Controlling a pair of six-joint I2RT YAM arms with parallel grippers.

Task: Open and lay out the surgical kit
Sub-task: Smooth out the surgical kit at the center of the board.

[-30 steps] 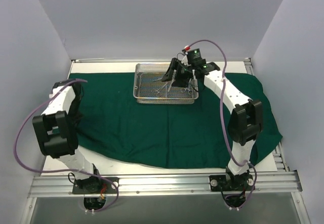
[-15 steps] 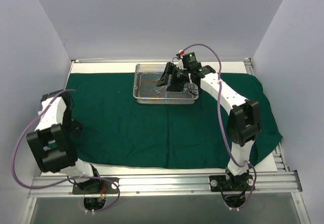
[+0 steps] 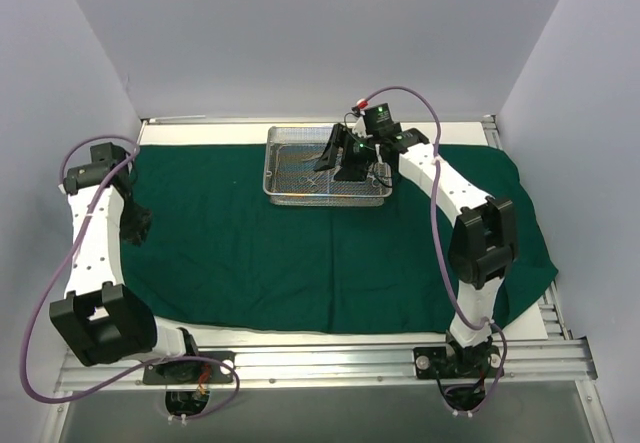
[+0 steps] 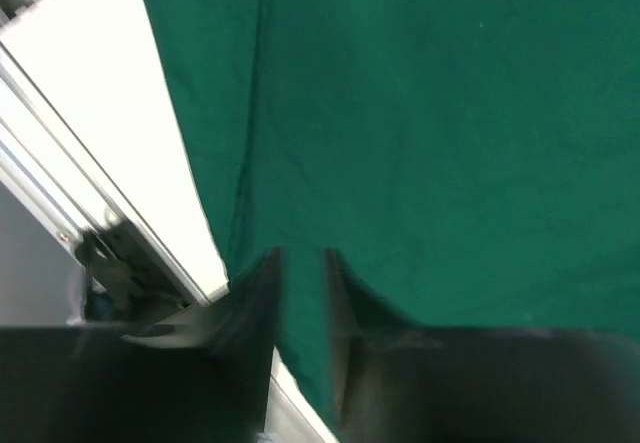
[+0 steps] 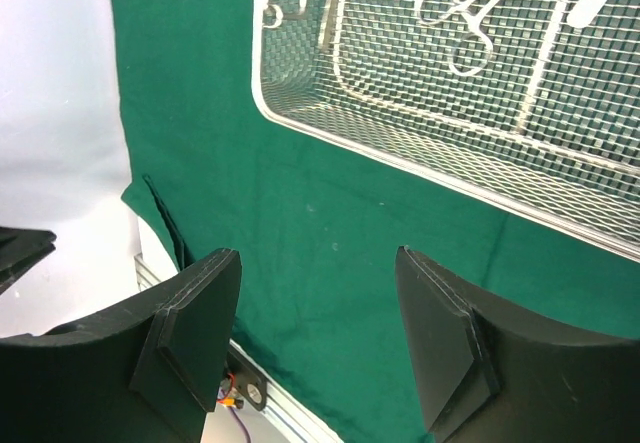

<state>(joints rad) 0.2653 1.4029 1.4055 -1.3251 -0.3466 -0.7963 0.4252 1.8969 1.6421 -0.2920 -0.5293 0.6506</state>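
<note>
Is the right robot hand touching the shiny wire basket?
Apart. The right wrist view shows green cloth between the fingertips of the right gripper and the wire tray.

No text, label, number or sign can be read on the cloth [image 3: 300, 253] or on the tray [image 3: 325, 199].

Top cam sits high behind the arm bases, angled down over the whole tabletop [image 3: 190, 133]. The left wrist cam is in close, staring down at the green cloth [image 4: 450, 113] edge. The right wrist cam hangs close over a mesh tray [image 5: 420, 153] corner. All three see cloth; the top and right views share the tray.
</note>
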